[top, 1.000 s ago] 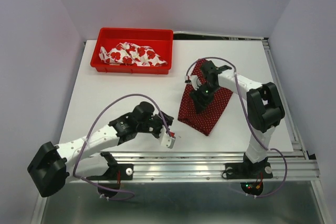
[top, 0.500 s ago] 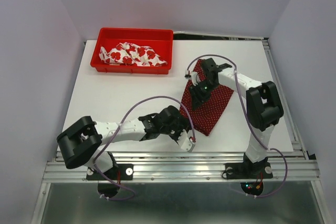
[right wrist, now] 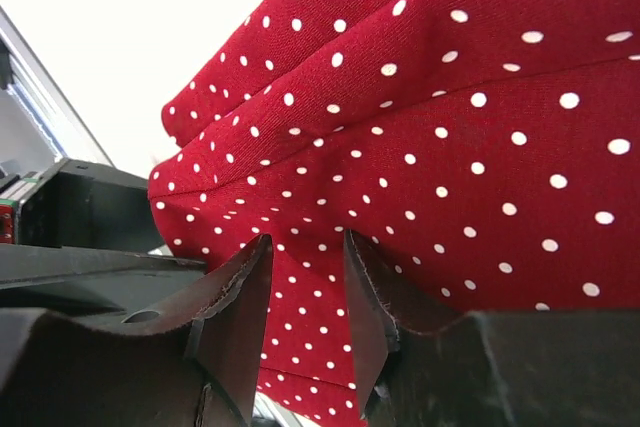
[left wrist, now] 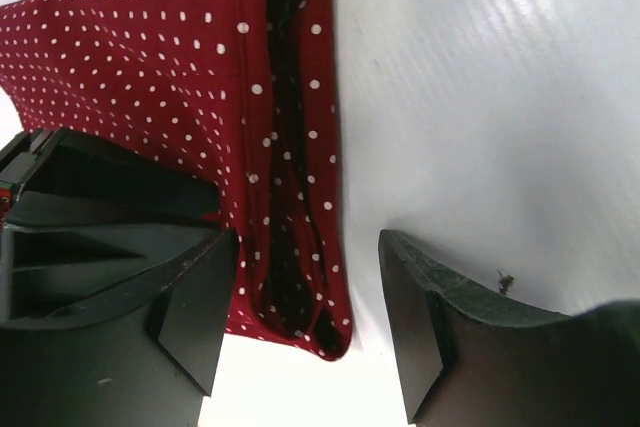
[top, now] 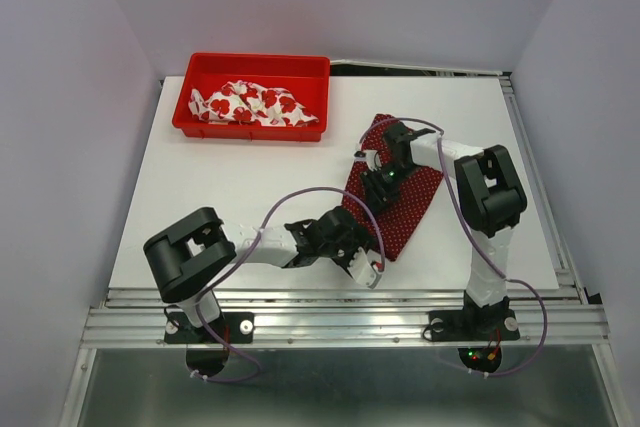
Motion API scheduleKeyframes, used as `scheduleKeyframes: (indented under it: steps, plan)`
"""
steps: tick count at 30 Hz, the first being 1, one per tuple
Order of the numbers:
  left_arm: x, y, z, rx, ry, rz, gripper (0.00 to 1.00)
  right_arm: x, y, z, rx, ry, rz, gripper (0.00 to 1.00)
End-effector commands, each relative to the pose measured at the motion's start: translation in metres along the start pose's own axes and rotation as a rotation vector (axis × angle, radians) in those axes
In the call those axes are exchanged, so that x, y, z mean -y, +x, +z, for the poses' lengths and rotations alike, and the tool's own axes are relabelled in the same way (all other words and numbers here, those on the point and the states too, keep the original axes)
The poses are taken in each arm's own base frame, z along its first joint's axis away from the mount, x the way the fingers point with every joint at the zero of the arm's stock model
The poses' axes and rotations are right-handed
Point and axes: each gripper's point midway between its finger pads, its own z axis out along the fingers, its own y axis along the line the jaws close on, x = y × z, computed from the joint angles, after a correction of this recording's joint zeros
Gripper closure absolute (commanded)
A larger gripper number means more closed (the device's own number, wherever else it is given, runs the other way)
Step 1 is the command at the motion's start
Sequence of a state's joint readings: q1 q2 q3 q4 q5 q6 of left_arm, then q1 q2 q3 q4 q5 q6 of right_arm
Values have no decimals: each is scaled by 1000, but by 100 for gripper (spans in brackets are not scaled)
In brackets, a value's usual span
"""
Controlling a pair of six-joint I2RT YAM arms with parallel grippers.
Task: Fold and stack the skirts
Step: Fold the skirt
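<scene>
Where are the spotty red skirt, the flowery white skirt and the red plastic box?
Dark red cloth skirt with white polka dots (top: pixel 412 209): overhead view, its lower right part.
White cloth skirt with red flowers (top: pixel 255 104): overhead view, its crumpled middle.
Red rectangular plastic tray (top: pixel 250 133): overhead view, its near wall.

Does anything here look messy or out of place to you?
The flowered skirt lies crumpled in a heap in the red tray, not folded. The polka-dot skirt lies slantwise on the table. Nothing looks spilled or torn.
</scene>
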State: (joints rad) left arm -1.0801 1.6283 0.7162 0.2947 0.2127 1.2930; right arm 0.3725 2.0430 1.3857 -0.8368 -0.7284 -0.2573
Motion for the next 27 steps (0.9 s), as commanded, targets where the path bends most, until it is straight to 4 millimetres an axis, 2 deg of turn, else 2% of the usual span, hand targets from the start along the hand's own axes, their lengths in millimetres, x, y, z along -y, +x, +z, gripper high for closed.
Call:
scheduleKeyframes:
  steps: [1, 7, 9, 13, 15, 17, 19, 20, 22, 23, 25, 27]
  plan:
    - [-22, -8, 3, 21, -73, 30, 30, 10, 7, 13, -17, -1, -2, 60]
    - [-16, -6, 10, 29, -75, 32, 27, 11, 9, 16, -25, -9, 11, 60]
    - [-14, -4, 13, 29, -75, 26, 22, 9, 10, 16, -26, -14, 13, 60]
    - [-6, 3, 20, 3, -56, 15, 22, 7, 11, 16, -29, -28, 12, 60]
    - [2, 6, 19, -2, -22, 29, 28, 6, 12, 16, -30, -39, 7, 60]
    - [20, 9, 18, 7, 37, 32, 34, 5, 13, 17, -35, -50, 6, 60]
    - [26, 7, 17, 16, 63, 21, 42, 5, 13, 19, -40, -58, 8, 60]
    - [25, 6, 16, 17, 62, 9, 54, 5, 14, 19, -41, -63, 5, 61]
    - [18, 3, 13, 18, 53, -34, 64, 3, 14, 19, -39, -75, 0, 62]
    - [15, 1, 11, 24, 52, -44, 72, 2, 13, 18, -37, -80, -4, 63]
    - [6, -4, 8, 27, 45, -71, 81, 0, 10, 16, -30, -79, -10, 63]
    - [-5, -9, 3, 28, 50, -89, 98, -4, 0, 9, -1, -70, -29, 63]
